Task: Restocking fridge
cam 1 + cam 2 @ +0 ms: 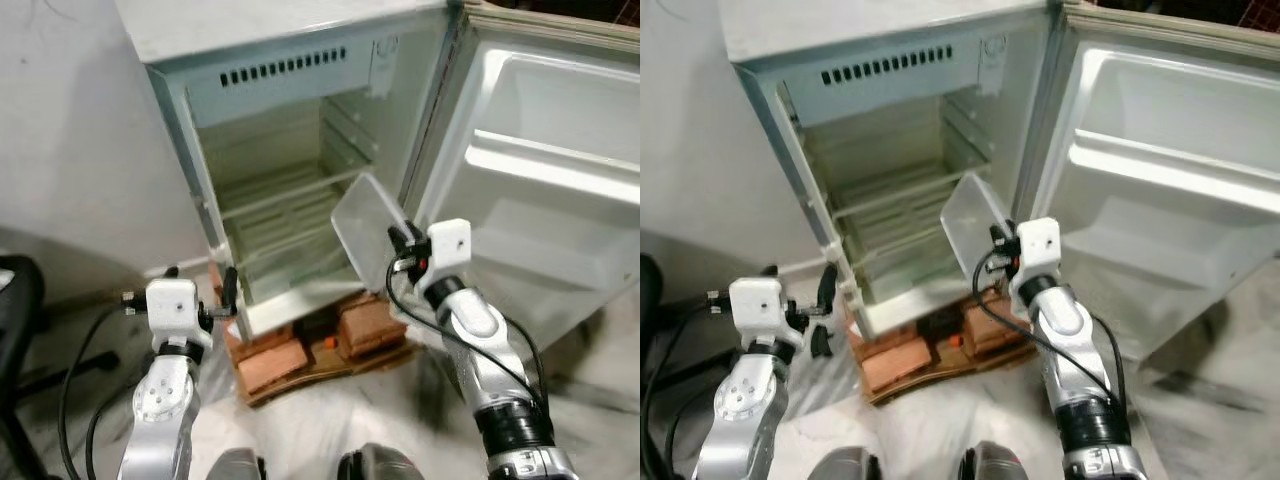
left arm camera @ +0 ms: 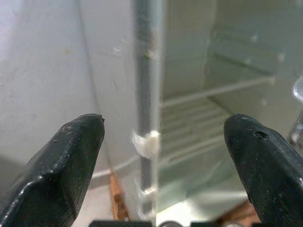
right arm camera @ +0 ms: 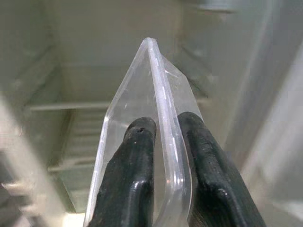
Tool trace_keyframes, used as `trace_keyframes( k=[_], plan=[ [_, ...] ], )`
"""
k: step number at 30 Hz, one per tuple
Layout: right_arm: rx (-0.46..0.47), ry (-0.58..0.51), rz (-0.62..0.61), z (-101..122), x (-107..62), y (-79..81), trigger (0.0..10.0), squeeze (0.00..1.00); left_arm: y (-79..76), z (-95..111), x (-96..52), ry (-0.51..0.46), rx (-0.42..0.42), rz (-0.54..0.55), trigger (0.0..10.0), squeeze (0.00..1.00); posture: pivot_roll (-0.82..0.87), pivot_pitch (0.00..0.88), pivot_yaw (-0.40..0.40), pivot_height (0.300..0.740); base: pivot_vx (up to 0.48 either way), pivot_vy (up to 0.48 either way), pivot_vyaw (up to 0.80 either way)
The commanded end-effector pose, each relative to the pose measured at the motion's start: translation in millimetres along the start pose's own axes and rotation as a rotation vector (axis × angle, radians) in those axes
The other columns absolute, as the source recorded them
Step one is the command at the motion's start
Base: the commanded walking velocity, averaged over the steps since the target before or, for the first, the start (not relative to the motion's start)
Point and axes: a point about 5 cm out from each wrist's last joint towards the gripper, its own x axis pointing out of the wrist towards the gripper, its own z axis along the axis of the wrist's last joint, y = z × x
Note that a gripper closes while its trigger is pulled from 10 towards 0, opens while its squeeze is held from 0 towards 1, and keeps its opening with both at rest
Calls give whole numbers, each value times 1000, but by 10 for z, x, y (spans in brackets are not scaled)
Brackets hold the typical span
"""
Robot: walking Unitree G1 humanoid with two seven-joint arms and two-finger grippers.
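The fridge (image 1: 300, 190) stands open in front of the robot, its door (image 1: 545, 190) swung wide toward 2 o'clock, its wire shelves (image 1: 285, 195) bare. The right gripper (image 3: 163, 142) has its fingers (image 3: 135, 161) clenched on the rim of a clear plastic tray (image 1: 368, 232), which hangs tilted on edge just before the fridge's lower opening, at about 1 o'clock from the robot. The left gripper (image 2: 163, 137) is released – fingers spread wide, holding nothing – and sits low at 10 o'clock, near the left edge of the cabinet.

The grip looks like the weak point. The fingers pinch only a thin lip of smooth plastic, so the tray could swivel in the grasp or slip out if it knocks anything on the way in. It is also tilted, not level, and I judge it needs turning flat before it slides onto a shelf or into the bottom space; pushed in as it stands, a corner would likely catch on a shelf front or the cabinet side wall.

The door shelf at 2 o'clock is near the right arm, and a wide swing of the elbow might strike it. The fridge rests on bricks (image 1: 300, 355) and a board – a hard shove with the tray could rock it. The left gripper, close to the door frame, may snag there if the robot steps forward.
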Motion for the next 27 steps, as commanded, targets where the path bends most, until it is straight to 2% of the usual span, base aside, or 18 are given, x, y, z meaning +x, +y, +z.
trace_keyframes(
  k=[1,4,6,8,13,18,21,27],
  plan=[
    [6,-17,29,55,58,76,10000,0,63,3,-42,-3,0,41,10000,0,120,83,-43,740,0,0,0],
    [6,-36,43,117,107,130,10000,0,98,37,-62,-14,25,72,10000,0,142,90,-35,740,0,0,0],
    [4,-48,47,139,113,159,10000,0,90,47,-70,-6,12,38,10000,0,146,94,-30,740,0,0,0],
    [2,-53,48,132,106,188,10000,0,81,75,-69,-17,34,20,10000,0,146,96,-26,740,0,0,0],
    [9,-61,54,129,107,248,10000,0,56,94,-18,-22,22,9,10000,0,144,96,-19,740,0,0,565],
    [5,-65,47,136,98,251,10000,0,51,71,-27,-4,13,17,10000,0,131,97,1,740,0,0,776],
    [3,-59,11,114,71,171,10000,0,-7,57,-38,5,2,-23,10000,0,131,98,6,740,0,0,800],
    [16,-48,-29,85,43,113,10000,0,-28,55,-37,7,1,-36,10000,0,125,100,7,740,0,0,630]
  ],
)
